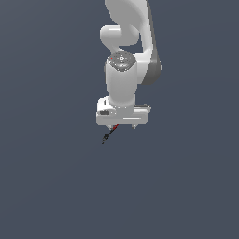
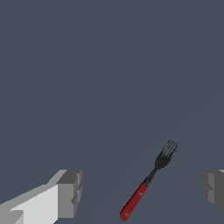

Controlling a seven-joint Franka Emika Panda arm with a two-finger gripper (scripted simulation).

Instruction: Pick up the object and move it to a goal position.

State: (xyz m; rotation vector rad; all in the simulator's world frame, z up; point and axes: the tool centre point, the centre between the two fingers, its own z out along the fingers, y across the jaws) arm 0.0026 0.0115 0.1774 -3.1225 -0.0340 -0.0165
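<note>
1. Fork (image 2: 148, 180) is what we make of the object in the wrist view: a red handle, a thin black neck and a dark set of tines.
2. We see it lying on a plain grey-blue surface (image 2: 109, 65), set at a slant, with nothing touching it.
3. We find the gripper (image 2: 142, 189) spread wide, its two grey fingertips (image 2: 70, 192) well apart and holding nothing.
4. We place the fork between those fingertips, nearer to neither by much; its red handle sits about midway and its tines lean toward the far fingertip.
5. We cannot tell from the wrist view how high the fingertips stand above the fork.
6. From the exterior view, we see the white arm (image 1: 122, 79) pointing straight down, the gripper (image 1: 123, 126) at its lower end.
7. In that view the fork (image 1: 108, 135) shows only as a tiny dark sliver with a red tip, just below the gripper and toward the exterior view's left of it.
8. We read its red end as closest to the gripper there, the dark end trailing away from it.
</note>
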